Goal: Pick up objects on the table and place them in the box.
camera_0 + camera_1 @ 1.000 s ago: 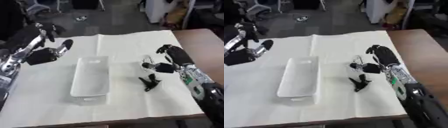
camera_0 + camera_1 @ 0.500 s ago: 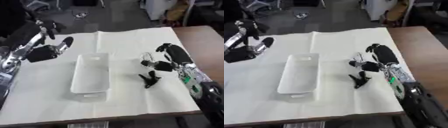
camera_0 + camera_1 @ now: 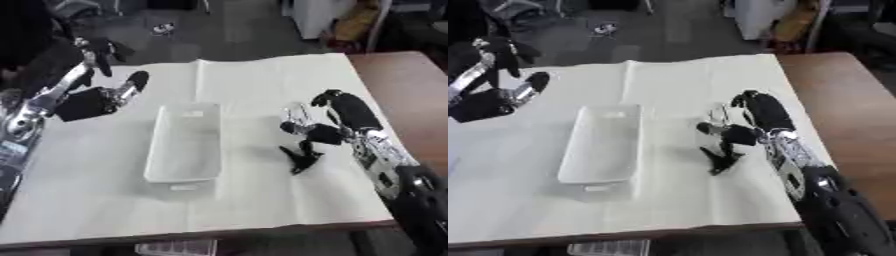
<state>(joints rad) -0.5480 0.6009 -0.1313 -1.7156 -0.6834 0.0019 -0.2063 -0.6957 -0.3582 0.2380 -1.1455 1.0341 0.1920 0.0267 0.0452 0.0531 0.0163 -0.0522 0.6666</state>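
- Reaching: right hand (image 3: 343,112) sits right of the white box (image 3: 184,142), fingers open, not yet grasping anything.
- Black clip-like object (image 3: 299,159) lies on the cloth right of the box, just under that hand.
- Left hand (image 3: 94,100) hovers left of the box, fingers relaxed, holding nothing.
- Box looks empty; step in hand is the pick. Next: lower the open right hand to grasp an object.

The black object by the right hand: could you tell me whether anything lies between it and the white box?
Nothing visible does. Only bare white cloth separates the black object from the white box to its left; the right hand is just above the object.
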